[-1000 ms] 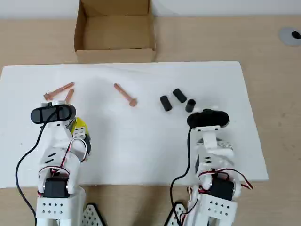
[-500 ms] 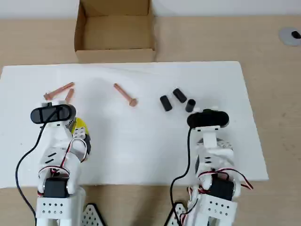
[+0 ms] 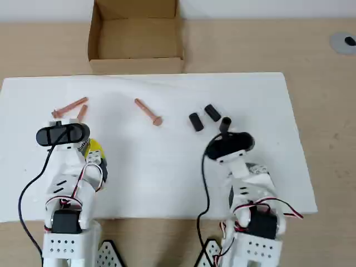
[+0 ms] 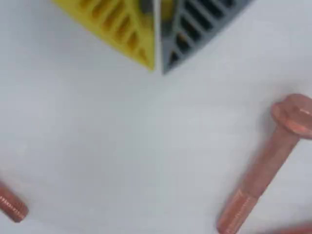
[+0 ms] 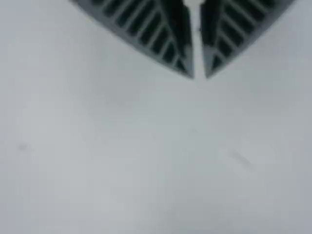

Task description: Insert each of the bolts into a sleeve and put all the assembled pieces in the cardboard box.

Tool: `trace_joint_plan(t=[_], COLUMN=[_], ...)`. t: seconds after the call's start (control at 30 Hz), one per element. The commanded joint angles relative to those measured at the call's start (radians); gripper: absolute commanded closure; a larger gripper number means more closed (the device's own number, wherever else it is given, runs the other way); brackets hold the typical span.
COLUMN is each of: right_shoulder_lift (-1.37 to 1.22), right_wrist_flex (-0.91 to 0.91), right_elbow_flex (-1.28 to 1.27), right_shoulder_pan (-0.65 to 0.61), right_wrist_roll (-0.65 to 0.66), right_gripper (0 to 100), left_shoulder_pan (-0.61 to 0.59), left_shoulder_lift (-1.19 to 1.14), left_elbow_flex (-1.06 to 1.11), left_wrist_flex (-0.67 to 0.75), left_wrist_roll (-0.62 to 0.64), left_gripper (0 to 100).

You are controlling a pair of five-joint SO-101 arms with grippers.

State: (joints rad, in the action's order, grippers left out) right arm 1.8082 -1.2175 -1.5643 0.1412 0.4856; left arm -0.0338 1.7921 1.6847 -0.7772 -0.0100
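Presently, on the tabletop (image 3: 322,111): one cardboard box (image 3: 136,36), open-topped, beyond the white sheet (image 3: 156,178). Three copper bolts lie flat on the sheet: first bolt (image 3: 70,107) and second bolt (image 3: 82,113) side by side just ahead of the left arm, third bolt (image 3: 148,112) apart, mid-sheet. Three black sleeves (image 3: 195,122) are clustered just ahead of the right arm, separate from the bolts. Left end effector (image 4: 157,66): clenched, empty, near a bolt. Right end effector (image 5: 197,73): clenched, empty, over bare sheet.

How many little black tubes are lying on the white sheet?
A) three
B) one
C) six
A: three black tubes lie close together on the white sheet.
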Motion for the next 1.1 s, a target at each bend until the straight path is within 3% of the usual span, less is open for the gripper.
trace_joint_plan(t=[0.0,0.13,0.3,0.43,0.6,0.77,0.97,1.07], right_shoulder_lift=[0.097,0.039,-0.179,-0.443,-0.881,-1.198,-1.308,-1.326], right_wrist_flex=[-0.057,-0.098,-0.075,0.017,-0.029,-0.206,-0.278,-0.279], right_elbow_flex=[0.157,0.259,0.469,0.665,0.974,1.248,1.276,1.25], right_shoulder_pan=[0.004,0.012,0.025,0.039,0.031,0.01,-0.076,-0.087], right_wrist_roll=[0.074,0.132,0.13,0.084,-0.006,-0.003,0.049,0.041], right_gripper=[98.6,97.3,86.3,82.6,81.2,81.2,81.2,81.1], left_shoulder_pan=[0.015,0.031,0.032,0.032,0.025,0.003,-0.081,-0.084], left_shoulder_lift=[0.007,0.007,0.007,0.01,0.01,0.004,-0.015,-0.133], left_elbow_flex=[0.009,0.009,0.009,0.009,0.009,-0.072,-0.259,-0.308], left_wrist_flex=[-0.003,-0.003,-0.003,-0.003,-0.028,-0.103,-0.301,-0.315], left_wrist_roll=[0.002,0.003,0.002,0.003,-0.005,-0.178,-0.178,-0.147], left_gripper=[99,99,99,99,99,99,92,93])
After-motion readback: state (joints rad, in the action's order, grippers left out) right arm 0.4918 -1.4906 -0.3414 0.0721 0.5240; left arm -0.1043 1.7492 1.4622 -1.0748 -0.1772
